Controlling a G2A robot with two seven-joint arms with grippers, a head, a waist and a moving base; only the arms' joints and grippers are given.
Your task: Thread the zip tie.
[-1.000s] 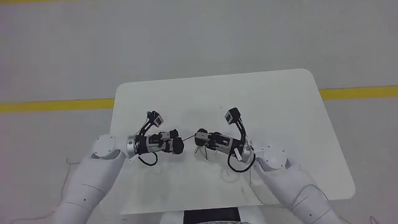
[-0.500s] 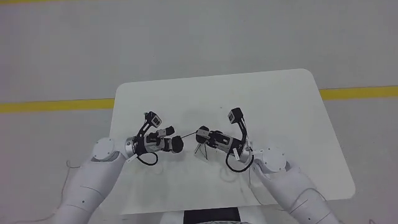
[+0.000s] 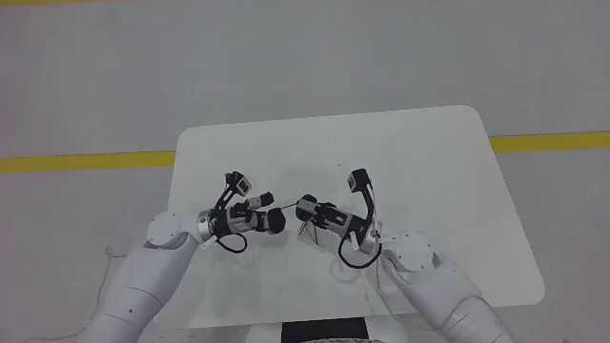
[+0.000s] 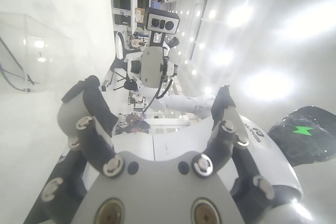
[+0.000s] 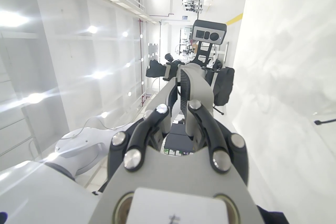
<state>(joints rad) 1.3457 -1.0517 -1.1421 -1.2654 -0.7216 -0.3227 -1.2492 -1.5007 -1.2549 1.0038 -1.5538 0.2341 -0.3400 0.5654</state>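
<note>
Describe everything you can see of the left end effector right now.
The left end effector has a grey, metal-looking base with screws and two black-padded grey fingers. The fingers stand wide apart with nothing between them. It hangs over the white table, facing the right end effector, apart from it.

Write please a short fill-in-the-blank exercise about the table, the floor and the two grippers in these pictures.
1. The table is ____ in colour.
2. The left gripper is ____, not shut.
3. The lines on the floor are ____.
4. The right gripper faces the ____ gripper.
Missing words: white, open, yellow, left.
</note>
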